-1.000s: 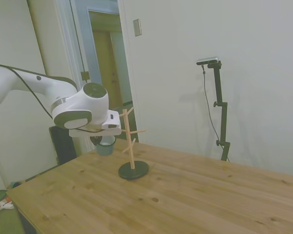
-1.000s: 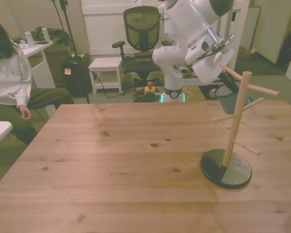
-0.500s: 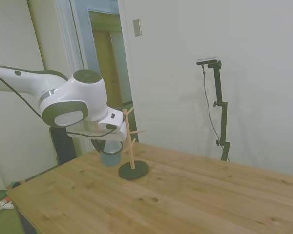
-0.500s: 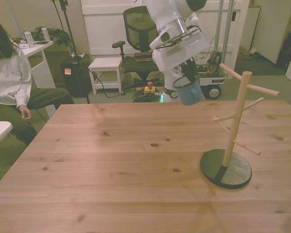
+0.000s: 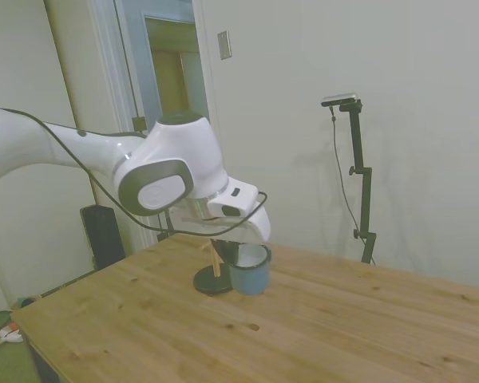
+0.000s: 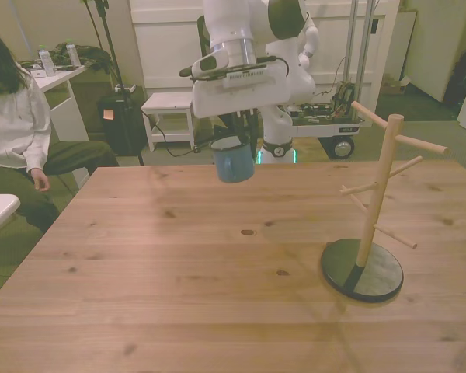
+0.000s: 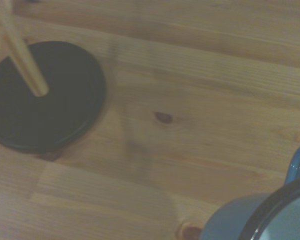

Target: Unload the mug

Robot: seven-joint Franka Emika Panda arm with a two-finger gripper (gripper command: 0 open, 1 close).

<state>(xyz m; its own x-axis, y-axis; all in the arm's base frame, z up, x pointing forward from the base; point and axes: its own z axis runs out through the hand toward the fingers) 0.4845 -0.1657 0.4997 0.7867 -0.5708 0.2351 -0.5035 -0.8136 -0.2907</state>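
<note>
blue mug (image 6: 233, 162), one, hangs from the end effector (image 6: 233, 138).

Table (image 6: 179, 264): pale wood planks, visible grain and dark knots, smooth with a dull satin sheen.

Mug (image 6: 233, 164): light-blue coating, looks like enamelled metal; slightly glossy outside, white inside, dark rim (image 7: 270, 210).

Peg stand (image 6: 377, 194): bare light wood post and dowels, matt, unpainted. Its round base (image 7: 42, 97) is dark and glossy, smooth-faced.

Arm (image 5: 164, 171): white moulded shell, looks like plastic, smooth and semi-gloss, with grey joint caps.
</note>
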